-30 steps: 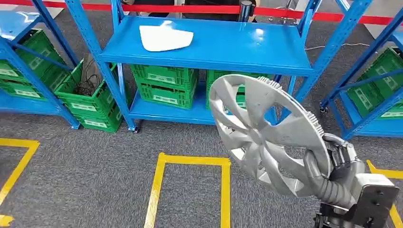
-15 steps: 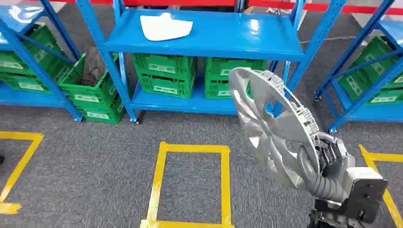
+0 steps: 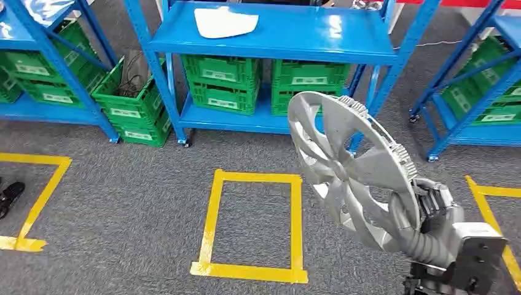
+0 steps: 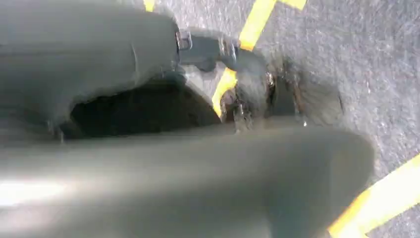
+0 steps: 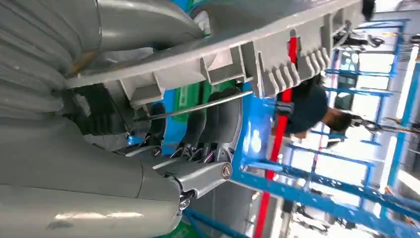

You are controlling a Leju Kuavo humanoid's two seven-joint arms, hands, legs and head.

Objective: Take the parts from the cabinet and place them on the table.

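Observation:
A large silver wheel cover (image 3: 344,166) stands tilted on edge at the lower right of the head view, over the grey carpet. My right hand (image 3: 424,215) grips it at its lower rim, thumb on the spoked face. In the right wrist view the dark fingers (image 5: 213,124) curl behind the cover's toothed rim (image 5: 257,49). A white flat part (image 3: 225,23) lies on the top shelf of the blue cabinet (image 3: 307,43). My left hand (image 4: 223,54) hangs blurred over the floor; how its fingers stand I cannot make out.
Green crates (image 3: 224,83) fill the cabinet's lower shelf and the racks on both sides. A yellow tape rectangle (image 3: 212,215) marks the carpet ahead. Dark shoes (image 3: 9,196) stand at the far left. A person (image 5: 317,106) is beyond the red barrier.
The whole picture has shifted: the camera has drawn back from the cabinet, and the yellow rectangle now shows whole. The wheel cover stays in my right hand.

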